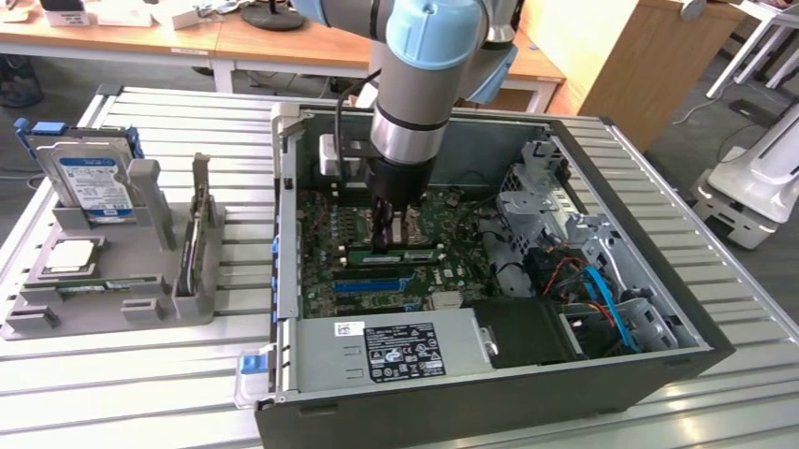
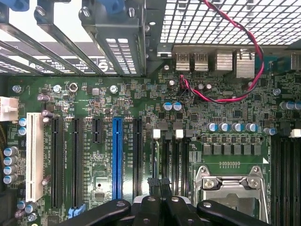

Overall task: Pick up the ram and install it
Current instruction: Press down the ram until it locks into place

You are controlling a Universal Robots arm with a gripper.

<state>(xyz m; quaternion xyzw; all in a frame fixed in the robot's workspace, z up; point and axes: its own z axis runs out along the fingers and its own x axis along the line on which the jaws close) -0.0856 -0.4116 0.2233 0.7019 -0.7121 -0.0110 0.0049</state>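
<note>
Table: you have a slatted metal table (image 1: 150, 374) under the open computer case (image 1: 500, 402), with desks behind.
Ram: the green ram (image 1: 399, 253) looks to stand in a slot on the board (image 2: 94, 99), mid-case, so it appears already placed.
Gripper: your gripper (image 1: 387, 224) has its fingers together, holding nothing, tips directly above the ram; I judge it is pressing the ram home.
Tray: outside the case, on the exterior view's left, the tray (image 1: 75, 323) holds the hard drive (image 1: 94, 182) and processor (image 1: 73, 254), clear of the arm.
</note>
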